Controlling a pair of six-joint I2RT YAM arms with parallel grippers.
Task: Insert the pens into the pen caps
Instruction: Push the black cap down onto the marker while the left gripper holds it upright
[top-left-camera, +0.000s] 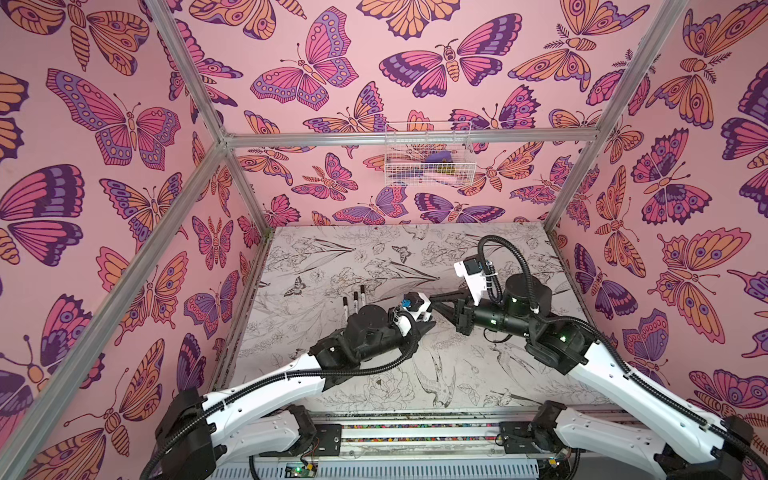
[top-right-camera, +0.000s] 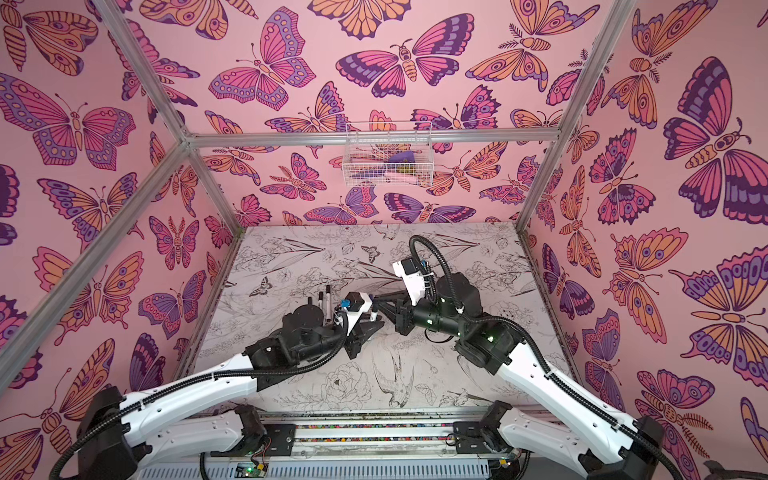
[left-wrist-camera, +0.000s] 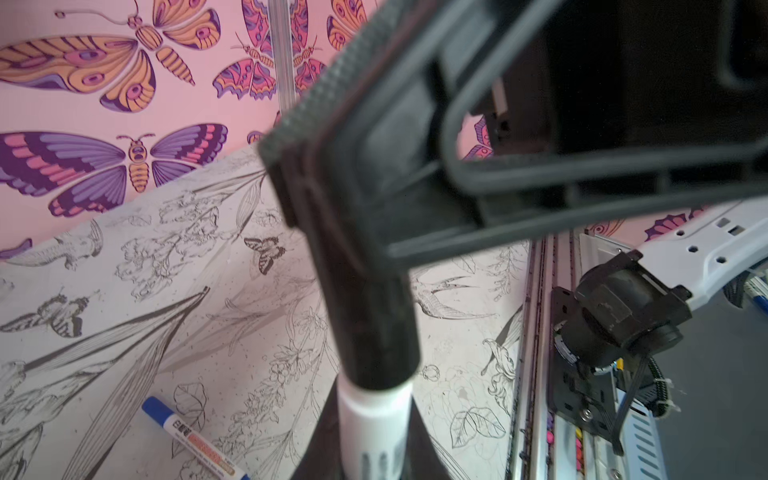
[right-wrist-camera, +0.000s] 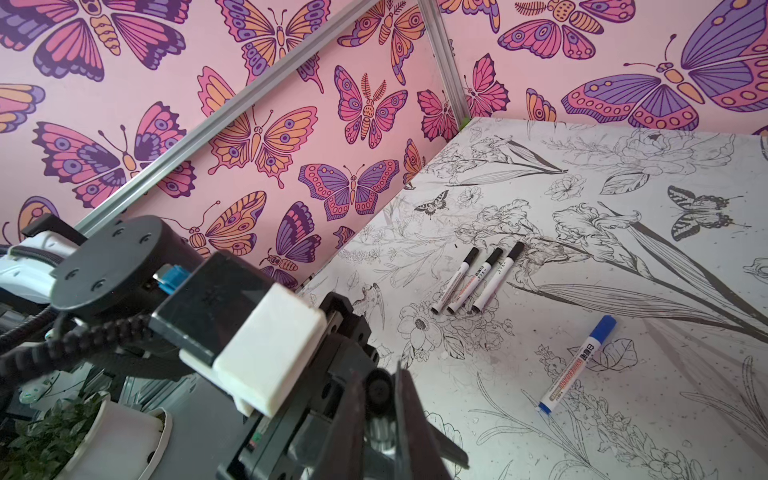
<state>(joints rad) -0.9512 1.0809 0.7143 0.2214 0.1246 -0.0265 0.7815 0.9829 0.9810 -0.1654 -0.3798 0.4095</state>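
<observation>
My left gripper is shut on a white pen, held above the middle of the table. A black pen cap sits over that pen's tip end. My right gripper is shut on the cap, end-on to the left one. In both top views the two grippers meet tip to tip. Three black-capped pens lie side by side on the table. A blue-capped pen lies alone nearby; the left arm hides it in the top views.
A white wire basket hangs on the back wall. The arms' mounting rail runs along the front edge of the floral table. Aluminium frame posts stand at the corners. A potted plant sits beyond the table's front edge.
</observation>
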